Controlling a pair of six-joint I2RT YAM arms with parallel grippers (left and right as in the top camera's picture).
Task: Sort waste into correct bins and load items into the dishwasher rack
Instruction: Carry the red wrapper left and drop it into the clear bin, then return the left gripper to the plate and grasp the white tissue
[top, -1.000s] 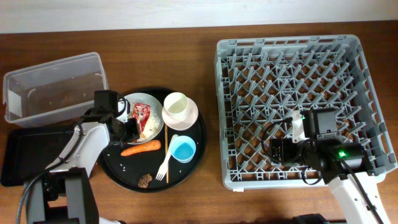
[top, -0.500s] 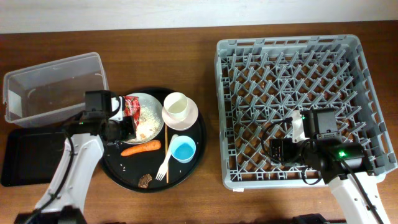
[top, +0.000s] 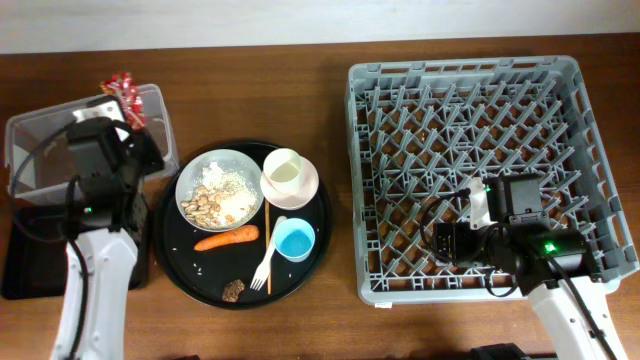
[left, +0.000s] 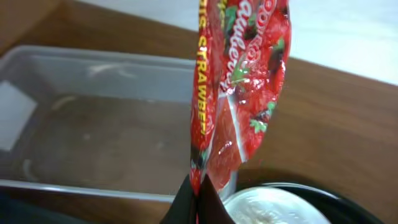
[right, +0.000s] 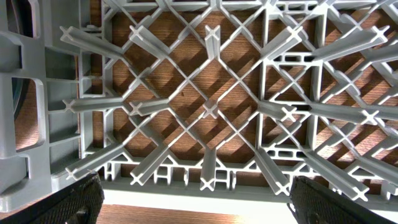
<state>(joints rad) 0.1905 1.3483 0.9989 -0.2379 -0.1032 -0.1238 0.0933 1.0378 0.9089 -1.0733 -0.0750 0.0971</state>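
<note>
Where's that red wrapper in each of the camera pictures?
Overhead: red wrapper upper left, by the clear tub's far rim.
Left wrist: red wrapper fills the middle, clear tub behind it.
Right wrist: not in it; only the rack.
Shared landmark: the clear tub.

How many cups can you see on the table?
2. A cream-white cup sits in the pinkish-white bowl on the round black tray. A light-blue cup stands nearby, beside the white fork. None look hidden.

The red crinkled plastic wrapper (left: 241, 93) is showing yellow capitals reading "STRAWBER" running down its edge. Larger white script beside them is getting cut off and cannot be read.
</note>
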